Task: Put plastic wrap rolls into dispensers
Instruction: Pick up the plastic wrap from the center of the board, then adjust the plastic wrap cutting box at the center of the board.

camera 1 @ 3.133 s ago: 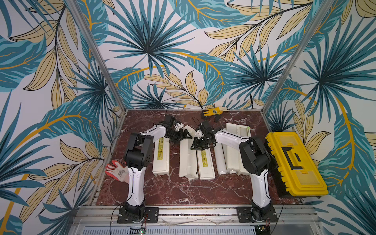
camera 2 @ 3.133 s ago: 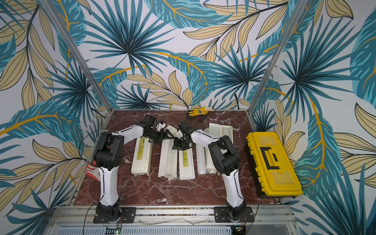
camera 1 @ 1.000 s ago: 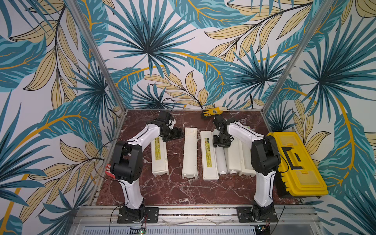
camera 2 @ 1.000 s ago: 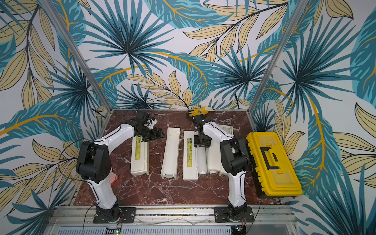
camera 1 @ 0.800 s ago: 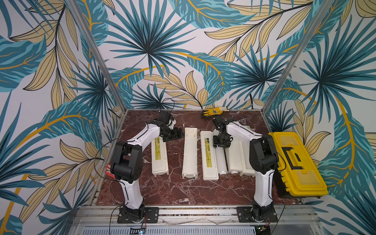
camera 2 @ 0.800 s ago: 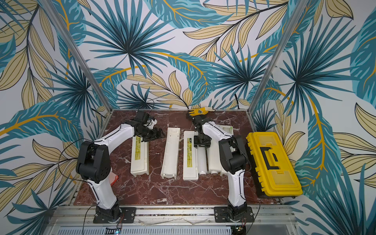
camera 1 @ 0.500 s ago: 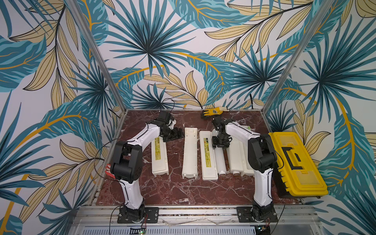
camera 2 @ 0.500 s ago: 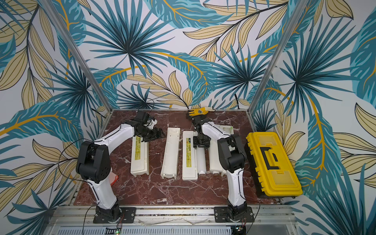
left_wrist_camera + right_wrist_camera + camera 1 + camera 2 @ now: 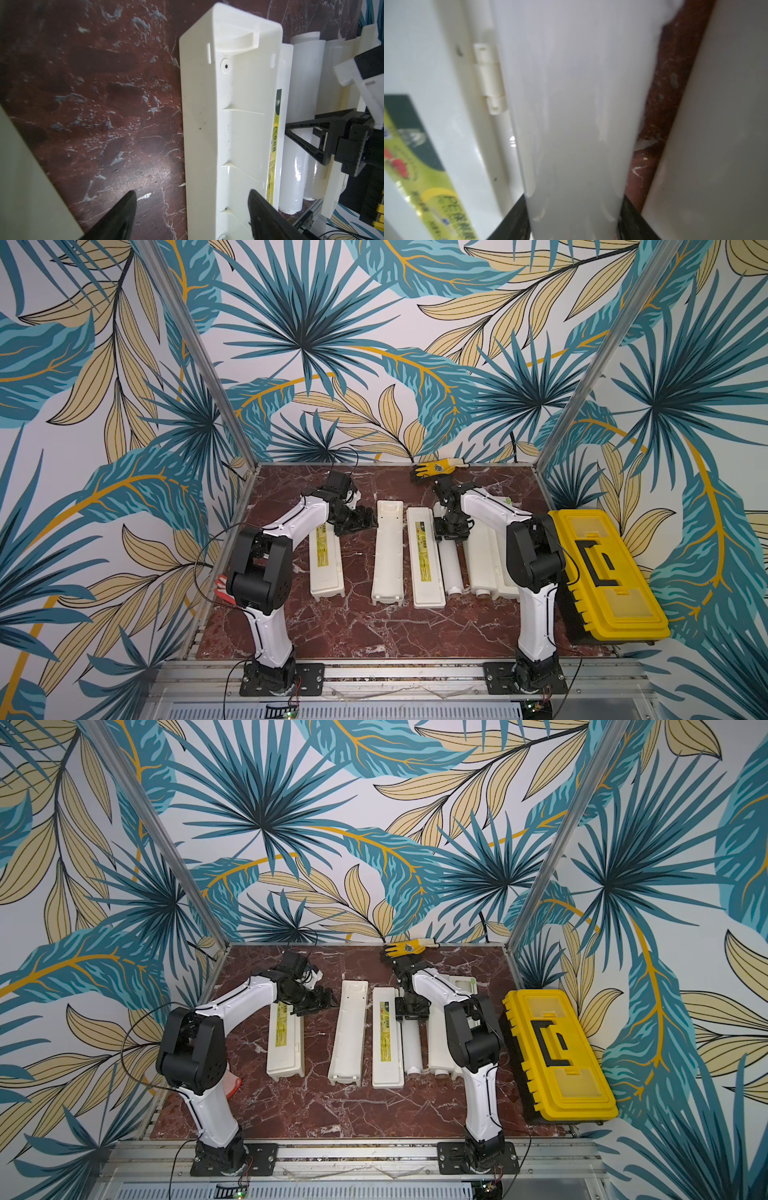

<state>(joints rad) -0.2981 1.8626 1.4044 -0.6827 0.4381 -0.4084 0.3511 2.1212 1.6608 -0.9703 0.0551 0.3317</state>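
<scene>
The right gripper [image 9: 451,534] is clamped across a plastic wrap roll [image 9: 451,572] near its far end. In the right wrist view its black fingers [image 9: 517,220] press on both sides of the milky cylinder, the jaws narrowed to the roll's width. The roll lies lengthwise on the bench [image 9: 353,630], just beside the right flank of a dispenser's labelled lid [image 9: 424,560]. A strip of marble shows on the roll's other side. The roll still rests on the bench.

The left gripper [image 9: 368,519] hangs with its jaws wide apart and holds nothing. In the left wrist view one of its fingertips [image 9: 261,209] is over the far end of the middle dispenser [image 9: 388,556], which lies open and empty. The other fingertip is over bare marble, and contact cannot be judged.

Another dispenser [image 9: 326,564], label up, lies nearer the bench's left edge. More white pieces [image 9: 484,564] lie right of the held roll, partly under the right arm. A yellow toolbox [image 9: 598,572] sits at the right edge and a yellow glove [image 9: 436,467] at the far edge.
</scene>
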